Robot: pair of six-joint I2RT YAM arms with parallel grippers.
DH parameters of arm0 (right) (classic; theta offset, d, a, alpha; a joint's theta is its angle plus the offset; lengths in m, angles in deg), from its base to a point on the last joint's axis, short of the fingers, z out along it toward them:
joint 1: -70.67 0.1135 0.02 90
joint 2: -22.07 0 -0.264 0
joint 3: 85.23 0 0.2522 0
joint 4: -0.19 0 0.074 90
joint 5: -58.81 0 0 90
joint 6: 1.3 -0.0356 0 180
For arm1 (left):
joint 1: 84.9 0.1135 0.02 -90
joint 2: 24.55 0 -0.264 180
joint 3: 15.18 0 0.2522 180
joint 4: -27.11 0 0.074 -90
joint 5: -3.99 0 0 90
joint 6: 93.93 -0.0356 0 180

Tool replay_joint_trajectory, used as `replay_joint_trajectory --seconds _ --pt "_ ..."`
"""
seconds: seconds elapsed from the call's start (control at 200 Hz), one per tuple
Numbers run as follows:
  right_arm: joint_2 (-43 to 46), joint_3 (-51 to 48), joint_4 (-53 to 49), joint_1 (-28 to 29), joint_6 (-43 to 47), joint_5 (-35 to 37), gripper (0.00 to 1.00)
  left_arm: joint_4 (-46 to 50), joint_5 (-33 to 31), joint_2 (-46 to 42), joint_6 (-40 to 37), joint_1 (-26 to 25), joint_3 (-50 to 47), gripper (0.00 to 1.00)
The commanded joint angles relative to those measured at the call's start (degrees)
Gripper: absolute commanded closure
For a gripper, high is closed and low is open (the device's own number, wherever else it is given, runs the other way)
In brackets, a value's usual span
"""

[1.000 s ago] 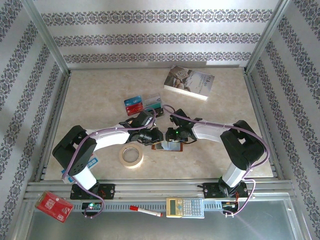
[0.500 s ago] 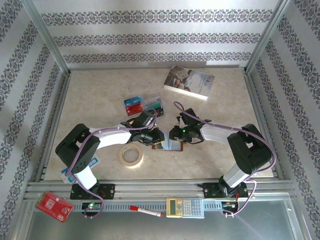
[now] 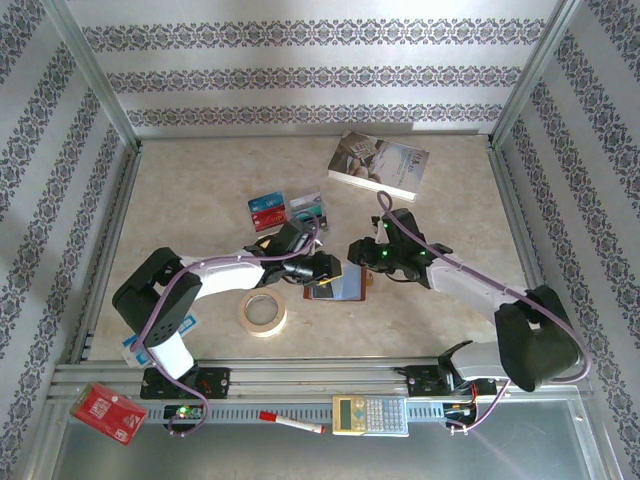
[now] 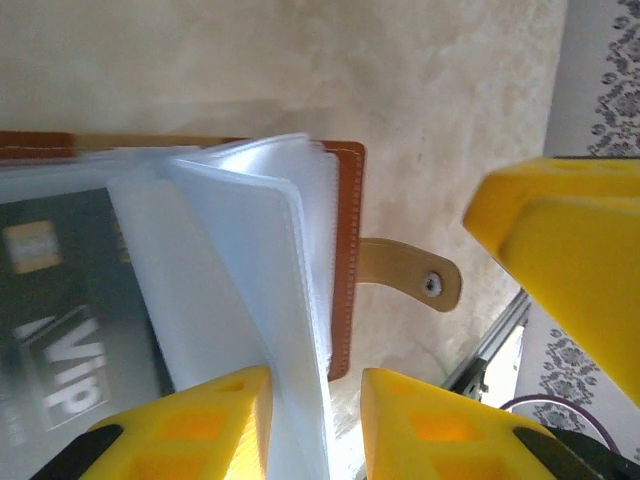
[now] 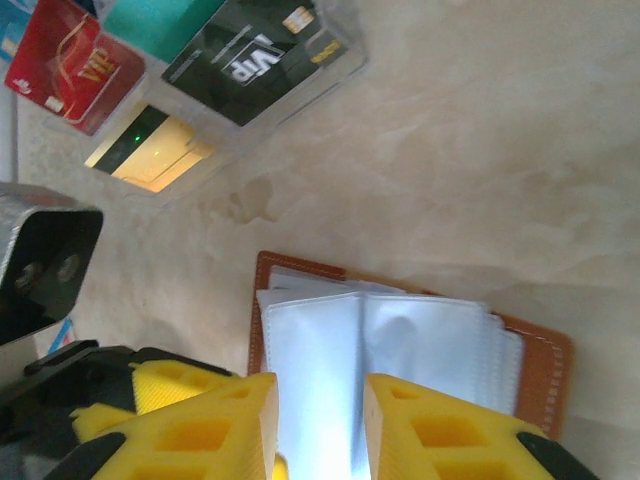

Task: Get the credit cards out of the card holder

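My left gripper (image 4: 315, 388) holds its two fingers a narrow gap apart, a clear sleeve (image 4: 250, 300) standing between them with bare table beside it. My right gripper (image 5: 320, 392) is parted as narrowly and grips nothing, near the open card holder (image 5: 535, 365). One dark card (image 4: 70, 330) sits sleeved inside. At least four credit cards (image 5: 255, 55) lie on the table (image 5: 480, 150) beyond

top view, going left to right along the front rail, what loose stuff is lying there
red packet → red-capped marker → calculator
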State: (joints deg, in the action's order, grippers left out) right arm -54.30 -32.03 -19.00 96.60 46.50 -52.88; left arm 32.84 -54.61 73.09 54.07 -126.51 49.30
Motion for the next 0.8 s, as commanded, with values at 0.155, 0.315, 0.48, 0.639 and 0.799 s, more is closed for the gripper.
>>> replay_joint_trajectory --seconds 0.155,0.315,0.48,0.639,0.799 --pt "6.5 -3.1 -2.5 -3.1 -1.2 6.0 0.69 -3.8 0.5 6.3 1.8 -2.8 4.2 0.68" --pt "8.9 -3.8 -4.4 -4.3 -0.7 7.5 0.68 -4.7 1.8 7.9 2.3 -3.6 7.1 0.67" --pt "9.4 -3.6 -5.3 -4.6 -0.5 7.5 0.68 -3.4 1.1 7.4 2.0 -3.9 8.3 0.67" --pt "10.9 -2.6 -7.0 -4.5 0.1 8.1 0.68 -2.2 -0.1 2.4 1.4 -3.4 6.5 0.66" --pt "10.5 -0.5 -7.7 -3.0 1.4 7.3 0.70 1.9 -3.7 -4.6 -1.5 -0.9 2.5 0.65"
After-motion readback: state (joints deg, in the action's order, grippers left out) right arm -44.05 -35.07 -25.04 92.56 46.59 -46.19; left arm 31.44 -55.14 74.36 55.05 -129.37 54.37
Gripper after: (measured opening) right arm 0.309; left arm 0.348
